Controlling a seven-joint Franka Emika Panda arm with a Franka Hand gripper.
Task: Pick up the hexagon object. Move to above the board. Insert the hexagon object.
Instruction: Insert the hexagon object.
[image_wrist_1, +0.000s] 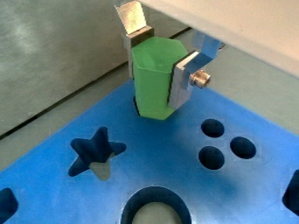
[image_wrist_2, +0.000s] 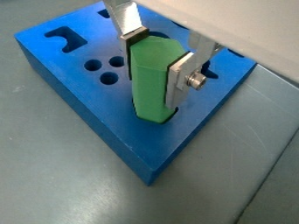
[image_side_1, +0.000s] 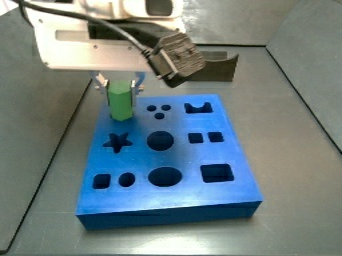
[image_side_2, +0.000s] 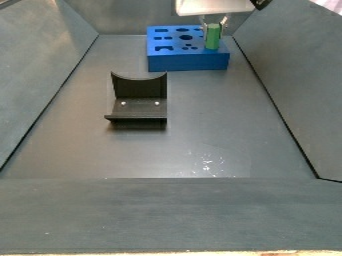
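- The gripper (image_wrist_1: 162, 66) points straight down over a corner region of the board (image_wrist_1: 176, 175), near the star cut-out (image_wrist_1: 93, 150).
- Its jaws are clamped on the peg (image_wrist_1: 155, 79), one silver finger (image_wrist_1: 188, 80) on each of two opposite flat faces.
- The peg stands upright in both wrist views; its lower end meets the board's top face at a cut-out, and how deep it sits cannot be told.
- In a side view the gripper (image_side_1: 118, 82) hangs below the white wrist housing (image_side_1: 87, 45), with the peg (image_side_1: 120, 101) at the board's (image_side_1: 167, 195) far left part, beside three small round holes (image_side_1: 158, 108).
- In a side view the board (image_side_2: 187, 60) lies at the far end of the floor, the peg (image_side_2: 211, 37) upright on it, well apart from the fixture (image_side_2: 136, 100).
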